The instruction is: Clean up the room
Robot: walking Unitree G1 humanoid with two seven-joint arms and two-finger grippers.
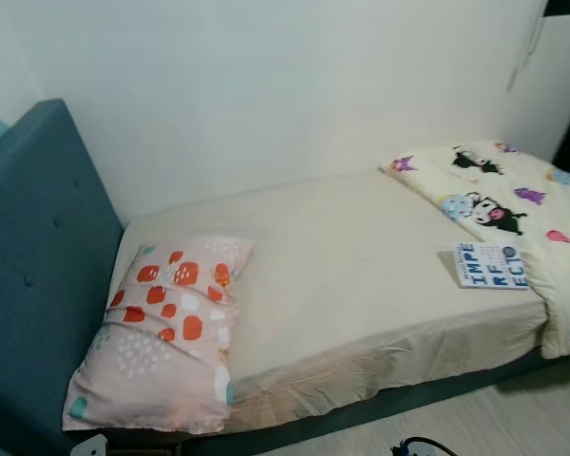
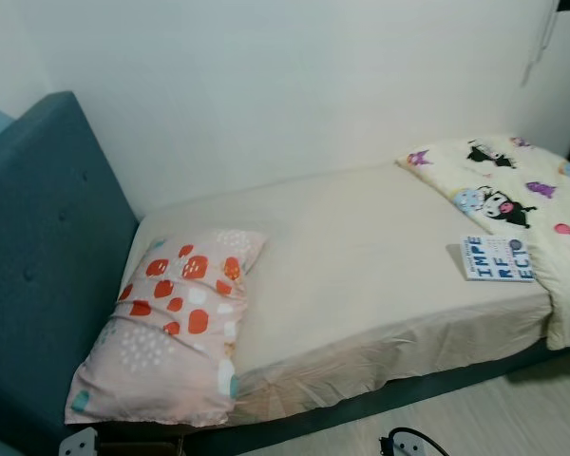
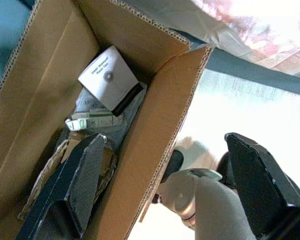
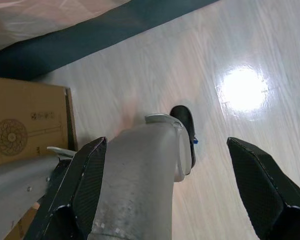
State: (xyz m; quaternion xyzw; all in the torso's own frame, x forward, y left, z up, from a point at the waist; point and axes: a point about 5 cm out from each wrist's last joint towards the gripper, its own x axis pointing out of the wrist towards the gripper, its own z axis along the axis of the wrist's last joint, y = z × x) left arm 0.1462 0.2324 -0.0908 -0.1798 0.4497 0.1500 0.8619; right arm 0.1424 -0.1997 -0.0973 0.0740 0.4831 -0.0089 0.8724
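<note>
Here's the bed (image 1: pixel 342 275), and it looks close to tidy: the cream sheet lies fairly smooth, the pillow (image 1: pixel 166 332) with its orange blotches sits up by the teal headboard (image 1: pixel 28 285), and a cartoon-print blanket (image 1: pixel 522 204) is bunched at the far end. One thing stands out, a book (image 1: pixel 489 264) lying flat on the sheet, touching the blanket's edge. I'd call that the main stray item left on the mattress, and the blanket could probably use spreading or folding too.

Down on the pale wooden floor (image 4: pixel 250 60), beside the bed frame, there's an open cardboard box (image 3: pixel 155 150). Inside it sit a white carton (image 3: pixel 107 80), a small green-and-white packet (image 3: pixel 90 121) and some crumpled paper, so some clutter seems collected already. How much more lies elsewhere in the room, I can't tell.

Now the arms. Both hang low, below the mattress edge, neither reaching for anything. The left hand (image 3: pixel 165 190) points down with its two black fingers spread wide, one over the box's interior and the other outside its wall; nothing is between them. The right hand (image 4: pixel 170 190) is likewise splayed wide and empty, aimed at the floor, with the robot's silver leg and dark foot between the fingers in its wrist view.

My read: the book comes next, and that calls for an arm to lift up and across the bed.
</note>
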